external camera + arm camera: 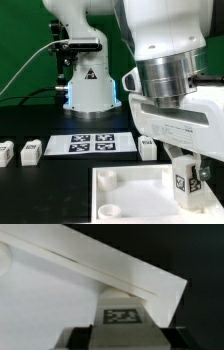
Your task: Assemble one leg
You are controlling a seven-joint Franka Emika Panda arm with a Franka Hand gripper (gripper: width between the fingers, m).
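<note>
My gripper [186, 172] is shut on the leg [182, 183], a small white post with a black-and-white tag. It holds the leg upright over the near corner of the white square board [128, 196] on the exterior view's right. In the wrist view the leg [122, 309] sits between the dark fingers [84, 335] of my gripper [122, 339], its end pointing at the board's corner [60, 291]. I cannot tell whether the leg's end touches the board. A round corner socket [104, 176] shows on the board's far corner on the exterior view's left.
The marker board [92, 143] lies beyond the square board. Two more white posts [30, 151] [5, 153] stand at the exterior view's left and another [147, 148] beside the marker board. The robot base [88, 88] stands behind.
</note>
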